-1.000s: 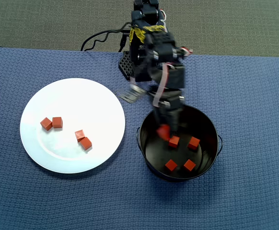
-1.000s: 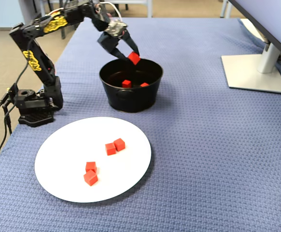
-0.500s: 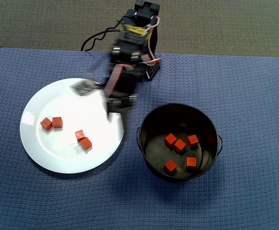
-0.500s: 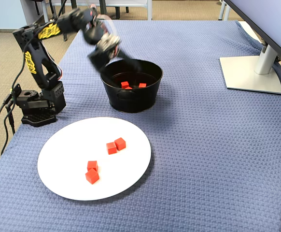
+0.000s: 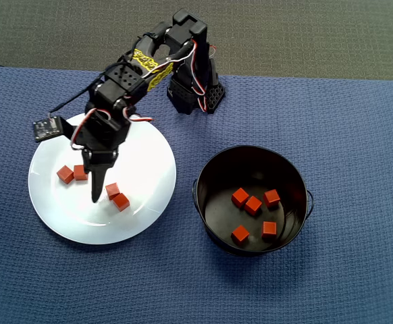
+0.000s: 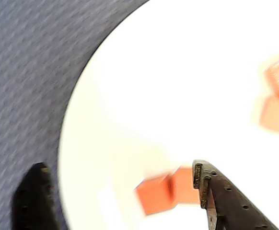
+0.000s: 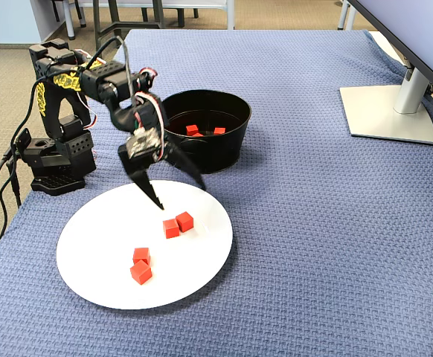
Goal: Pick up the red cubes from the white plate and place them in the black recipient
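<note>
Right now my gripper point(image 7: 178, 194) hangs spread apart over the white plate point(image 5: 142, 142), near its middle; four red cubes point(image 5: 121, 201) lie there, seemingly five in the black recipient point(image 5: 250, 158).

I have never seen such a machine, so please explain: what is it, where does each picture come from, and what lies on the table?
It is a small black robot arm ending in a two-finger pincer. One picture looks straight down, one stands beside the table, one rides on the arm's wrist. On the blue cloth lie a large round white plate with four small red-orange cubes, and a deep round black pot holding five more. The pincer is open and empty, above the plate, close to one pair of cubes.
</note>
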Controlling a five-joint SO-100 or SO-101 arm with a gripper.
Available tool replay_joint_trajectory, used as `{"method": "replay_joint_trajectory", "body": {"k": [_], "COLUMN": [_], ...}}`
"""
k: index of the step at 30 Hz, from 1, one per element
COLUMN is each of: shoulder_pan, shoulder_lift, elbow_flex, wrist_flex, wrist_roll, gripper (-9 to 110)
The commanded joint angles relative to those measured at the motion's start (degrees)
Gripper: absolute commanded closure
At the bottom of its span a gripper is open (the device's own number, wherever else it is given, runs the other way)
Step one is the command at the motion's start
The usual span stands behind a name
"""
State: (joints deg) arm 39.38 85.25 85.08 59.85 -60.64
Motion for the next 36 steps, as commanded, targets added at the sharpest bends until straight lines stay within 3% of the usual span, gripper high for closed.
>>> {"method": "replay_joint_trajectory", "body": {"k": [1, 7, 10, 18, 25, 36], "shoulder_pan": [4.7, 12.6, 15.0, 17.8, 17.9, 17.1], "shoulder_lift": [-1.0, -4.2, -5.1, -12.6, -13.5, -19.7], "elbow_flex": [-1.9, 1.4, 1.2, -4.1, 0.8, 0.3], "wrist_flex": [-0.8, -8.4, -10.4, -12.1, -14.0, -19.5], "wrist_roll": [-6.1, -27.2, -32.1, -25.9, -19.7, -26.3], "gripper": [74, 73, 73, 77, 78, 76]}}
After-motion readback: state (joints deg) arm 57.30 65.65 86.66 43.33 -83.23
